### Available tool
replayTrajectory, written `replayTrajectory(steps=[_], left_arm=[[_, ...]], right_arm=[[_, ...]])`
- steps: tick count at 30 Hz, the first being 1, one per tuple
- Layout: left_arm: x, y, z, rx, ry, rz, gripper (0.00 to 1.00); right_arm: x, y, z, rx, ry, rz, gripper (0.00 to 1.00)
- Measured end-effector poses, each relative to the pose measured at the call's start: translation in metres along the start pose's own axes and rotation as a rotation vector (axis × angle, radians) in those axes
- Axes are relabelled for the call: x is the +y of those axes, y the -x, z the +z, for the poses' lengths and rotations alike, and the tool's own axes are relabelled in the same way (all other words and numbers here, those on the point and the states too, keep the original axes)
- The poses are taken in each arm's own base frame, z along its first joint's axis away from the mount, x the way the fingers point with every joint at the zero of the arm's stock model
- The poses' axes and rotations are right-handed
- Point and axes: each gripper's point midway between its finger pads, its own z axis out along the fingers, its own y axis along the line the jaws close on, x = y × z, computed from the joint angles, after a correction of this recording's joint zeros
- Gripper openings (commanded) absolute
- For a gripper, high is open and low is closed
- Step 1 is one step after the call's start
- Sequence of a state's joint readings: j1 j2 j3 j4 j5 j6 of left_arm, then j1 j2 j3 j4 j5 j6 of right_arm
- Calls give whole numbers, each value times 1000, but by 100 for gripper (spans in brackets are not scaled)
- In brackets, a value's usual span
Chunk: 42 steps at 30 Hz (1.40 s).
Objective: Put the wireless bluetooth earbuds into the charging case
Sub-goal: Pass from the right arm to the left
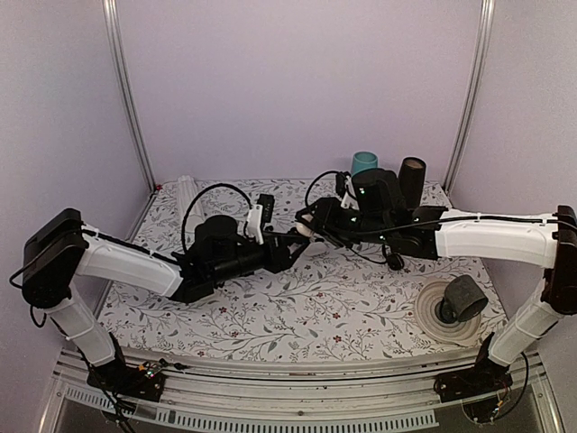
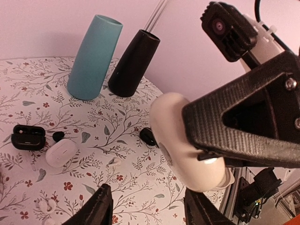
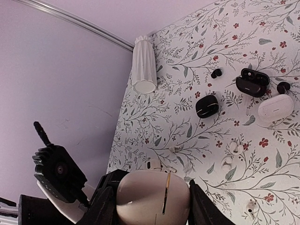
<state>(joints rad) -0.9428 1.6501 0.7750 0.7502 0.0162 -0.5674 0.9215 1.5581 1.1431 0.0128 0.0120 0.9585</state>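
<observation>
The right fingers (image 3: 105,206) squeeze the charging case (image 3: 140,194) from both sides and hold it up over the flowery worktop (image 3: 281,18). The left fingers (image 2: 99,208) stand apart with nothing between them (in their own camera the case hangs just above them, toward 1 o'clock). Little white earbuds (image 3: 233,148) lie on the worktop, at 2 o'clock from the case in the right wrist view. Farther back, at 1 to 2 o'clock from the case in the top view, stand a blue-green cup (image 2: 93,56) and a black cup (image 2: 133,63).
</observation>
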Motion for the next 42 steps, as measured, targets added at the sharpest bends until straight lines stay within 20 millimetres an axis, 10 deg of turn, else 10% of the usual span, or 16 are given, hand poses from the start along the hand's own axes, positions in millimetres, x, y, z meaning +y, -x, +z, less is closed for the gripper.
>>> replayTrajectory(steps=[26,42], left_arm=[[-12,15,3,-67,17,102,46],[-12,20,3,-94,44,62,12]], right_arm=[[0,-10,2,30,46,61,40],[4,-5,2,7,66,89,44]])
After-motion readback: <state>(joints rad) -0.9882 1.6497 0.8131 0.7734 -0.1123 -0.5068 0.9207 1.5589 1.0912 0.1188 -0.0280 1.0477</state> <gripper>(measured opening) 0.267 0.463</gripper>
